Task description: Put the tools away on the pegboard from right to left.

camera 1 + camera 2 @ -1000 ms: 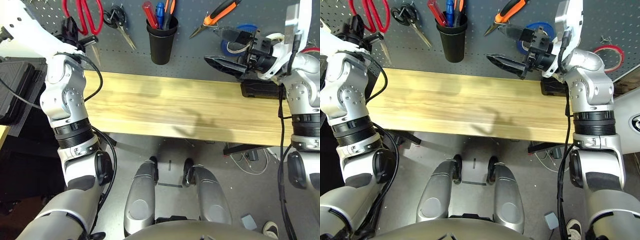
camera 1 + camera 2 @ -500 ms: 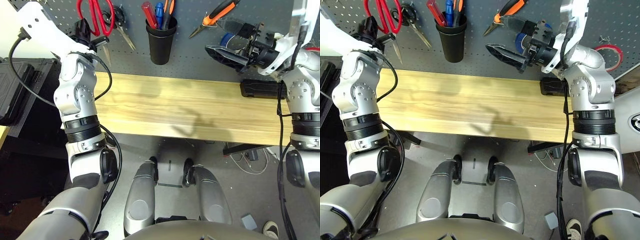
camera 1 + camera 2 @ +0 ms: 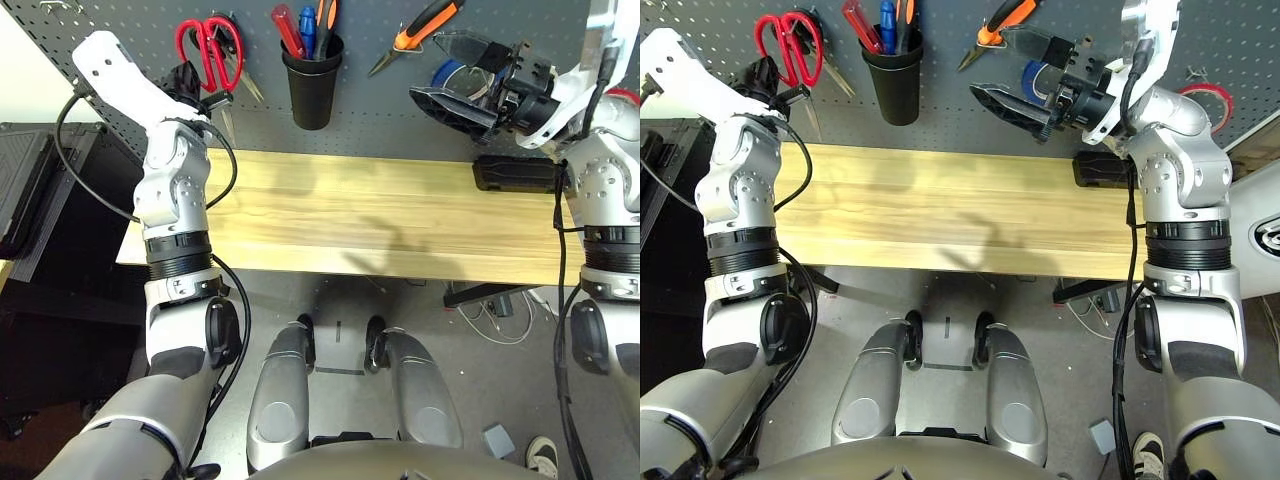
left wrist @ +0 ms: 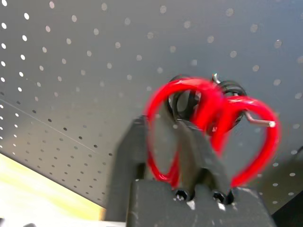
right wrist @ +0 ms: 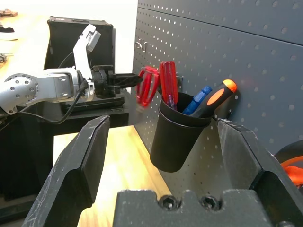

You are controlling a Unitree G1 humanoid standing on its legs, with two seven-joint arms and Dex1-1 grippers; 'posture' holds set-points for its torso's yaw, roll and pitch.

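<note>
My left gripper (image 3: 197,82) is opening to let go of the red-handled scissors (image 3: 210,48), their handle loops (image 4: 215,125) against the pegboard (image 3: 380,115) at a metal hook (image 4: 258,121), just in front of the black-handled scissors (image 3: 832,72). The red-handled screwdriver (image 3: 285,22) stands in the black cup (image 3: 310,85). On the board right of the cup hang the orange-and-black pliers (image 3: 420,24). My right gripper (image 3: 430,68) is open and holds nothing, just below the pliers and in front of a blue tape roll (image 3: 1035,80). At the far right hangs the thin red tape ring (image 3: 1206,100).
A bare wooden table (image 3: 350,210) runs below the pegboard. A flat black box (image 3: 515,172) lies at its back right corner, under my right wrist. A black case (image 3: 25,180) stands off the table's left end.
My left arm has swung right along the pegboard with the red scissors, bringing them close to the black-handled scissors. The right gripper has risen slightly and stays open.
</note>
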